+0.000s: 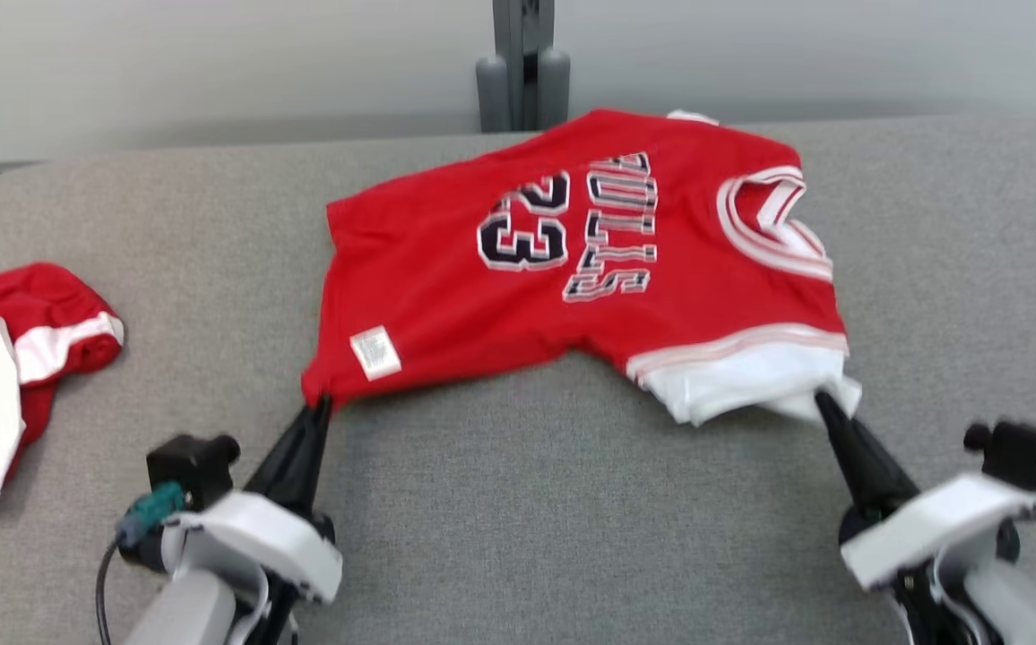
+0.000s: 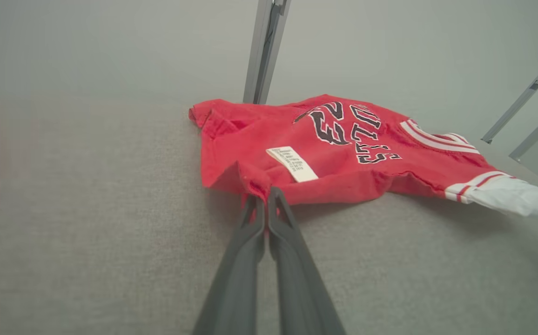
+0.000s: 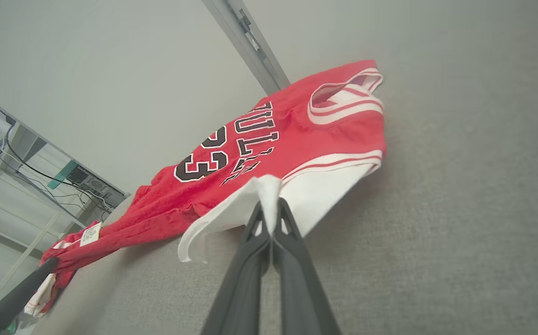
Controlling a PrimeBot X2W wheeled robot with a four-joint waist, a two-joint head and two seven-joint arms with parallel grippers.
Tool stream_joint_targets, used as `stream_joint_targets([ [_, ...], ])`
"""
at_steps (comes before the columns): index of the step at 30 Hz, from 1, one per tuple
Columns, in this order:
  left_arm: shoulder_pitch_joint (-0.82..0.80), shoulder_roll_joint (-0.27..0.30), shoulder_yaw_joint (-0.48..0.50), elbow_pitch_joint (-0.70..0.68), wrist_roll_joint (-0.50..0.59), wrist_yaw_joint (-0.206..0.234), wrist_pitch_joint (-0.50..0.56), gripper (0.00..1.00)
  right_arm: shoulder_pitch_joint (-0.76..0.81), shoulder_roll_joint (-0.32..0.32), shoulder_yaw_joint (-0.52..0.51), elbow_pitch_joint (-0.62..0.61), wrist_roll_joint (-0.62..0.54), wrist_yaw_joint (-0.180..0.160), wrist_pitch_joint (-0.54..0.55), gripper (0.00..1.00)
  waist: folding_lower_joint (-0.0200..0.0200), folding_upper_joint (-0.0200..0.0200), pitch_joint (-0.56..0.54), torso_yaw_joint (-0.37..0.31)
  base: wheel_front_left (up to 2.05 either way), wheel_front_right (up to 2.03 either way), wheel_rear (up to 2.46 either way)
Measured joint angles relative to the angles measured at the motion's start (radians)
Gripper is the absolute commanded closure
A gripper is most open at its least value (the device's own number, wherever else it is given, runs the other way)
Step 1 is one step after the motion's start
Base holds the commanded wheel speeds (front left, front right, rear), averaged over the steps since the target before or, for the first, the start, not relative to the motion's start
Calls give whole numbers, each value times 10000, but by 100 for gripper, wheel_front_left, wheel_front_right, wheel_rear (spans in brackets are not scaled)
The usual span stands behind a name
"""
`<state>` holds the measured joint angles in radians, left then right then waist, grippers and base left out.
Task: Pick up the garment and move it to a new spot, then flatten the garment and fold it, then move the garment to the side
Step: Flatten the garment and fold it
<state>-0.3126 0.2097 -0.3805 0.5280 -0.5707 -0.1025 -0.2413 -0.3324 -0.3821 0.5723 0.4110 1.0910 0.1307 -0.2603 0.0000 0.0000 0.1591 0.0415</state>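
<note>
Soft, light, floppy jersey (image 1: 572, 269) toward desk's (image 1: 518, 520) far edge; left claw (image 1: 322, 405) pinched shut on hem corner (image 1: 316, 385), right claw (image 1: 822, 400) likewise on white sleeve (image 1: 742, 381).

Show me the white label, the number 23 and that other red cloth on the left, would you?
Label (image 1: 375, 352): head view, middle of the white tag.
Number 23 (image 1: 522, 244): head view, on the digit 3.
Red cloth (image 1: 34, 296): head view, on its red upper part, above the white stripes.

one jersey (image 1: 446, 287), one red bundle (image 1: 43, 309)
</note>
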Motion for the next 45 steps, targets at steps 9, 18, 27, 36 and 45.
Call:
stream_joint_targets([
  [9,2596,949,0,-2846,-407,890,1816,100,3670,31,-1565,-1847,-732,0,21,100,0,1,-1232,-74,0,0,0],
  [18,4342,1919,462,-5486,-683,1929,2991,100,6453,1183,-3331,-4213,-1937,0,1908,100,0,0,-1695,-262,0,0,0],
  [27,5279,2452,679,-6924,-587,2654,3662,100,7649,2604,-4637,-6186,-3266,0,3981,100,0,0,-1635,-395,0,0,0],
  [36,5308,2265,407,-7127,-792,2725,4052,100,7257,3087,-5125,-6673,-3998,0,4995,100,0,1,-1383,-306,0,0,0],
  [45,4177,2184,339,-6870,-869,2447,4174,100,4792,2297,-5179,-6322,-4412,0,5079,100,0,1,-581,-94,0,0,0],
])
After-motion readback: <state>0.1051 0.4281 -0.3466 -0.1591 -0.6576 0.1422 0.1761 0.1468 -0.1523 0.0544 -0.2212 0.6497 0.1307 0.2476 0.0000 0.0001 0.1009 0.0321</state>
